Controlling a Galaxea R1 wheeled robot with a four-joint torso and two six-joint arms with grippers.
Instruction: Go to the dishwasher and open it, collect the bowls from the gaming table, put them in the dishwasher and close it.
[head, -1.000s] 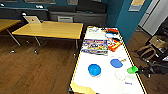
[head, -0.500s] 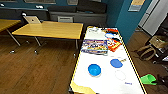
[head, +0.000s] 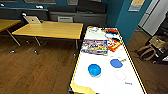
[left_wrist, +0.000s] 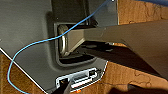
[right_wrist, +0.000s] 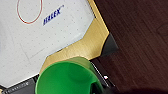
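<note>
A: Whereabouts of the gaming table (head: 107, 82)?

B: Straight ahead in the head view, long white top edged in yellow, near corner close by. Lying on it: one blue bowl (head: 94, 70) near the left edge, open side up, and a second blue bowl (head: 116, 63) a little further on and to the right, apart from the first. Beyond those, a board-game box (head: 95, 46) with a red packet (head: 113, 43) just beside it.

A: And the green bowl (right_wrist: 67, 78)?

B: Large and close in the right wrist view, above the table's yellow corner and partly over dark wood floor (right_wrist: 140, 37). Not far from a red ring (right_wrist: 29, 11) and blue lettering (right_wrist: 53, 15) (both printed on the white top).

A: Held by the right gripper?

B: Yes. It is closed on the bowl.

A: Left gripper?

B: Cannot tell. Grey robot body, a blue cable (left_wrist: 30, 46) looping across it and wood floor behind, in that wrist view.

A: Elsewhere?

B: Yellow-topped tables (head: 50, 30) off to the left, a laptop (head: 32, 19) at the far edge, bags (head: 147, 51) on the floor to the right.
</note>
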